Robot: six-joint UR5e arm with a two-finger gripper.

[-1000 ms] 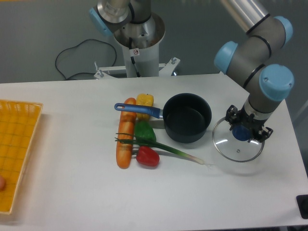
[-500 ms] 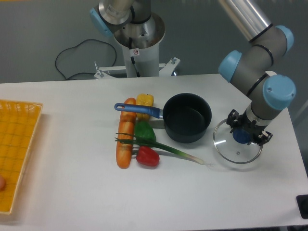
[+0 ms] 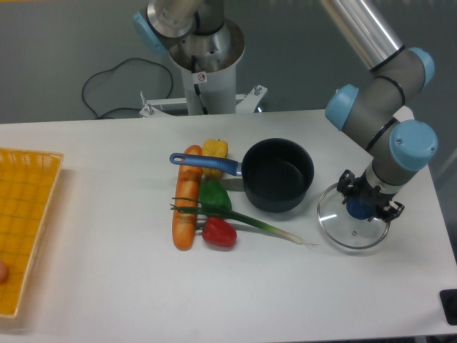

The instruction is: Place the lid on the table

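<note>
The round glass lid [image 3: 344,230] with a metal rim lies low over the white table [image 3: 107,286], to the right of the black saucepan [image 3: 278,174]. My gripper [image 3: 360,208] points down over the lid's centre and is shut on its blue knob [image 3: 359,209]. I cannot tell whether the lid touches the tabletop. The open saucepan stands uncovered.
A carrot [image 3: 186,207], a yellow pepper [image 3: 215,149], a green pepper [image 3: 214,194], a red pepper [image 3: 219,232] and a spring onion [image 3: 250,222] lie left of the saucepan. A yellow woven tray [image 3: 25,221] is at the left edge. The robot base [image 3: 207,64] stands behind the table.
My gripper and the lid have shifted slightly down, closer to the tabletop. The grip on the knob is unchanged.
</note>
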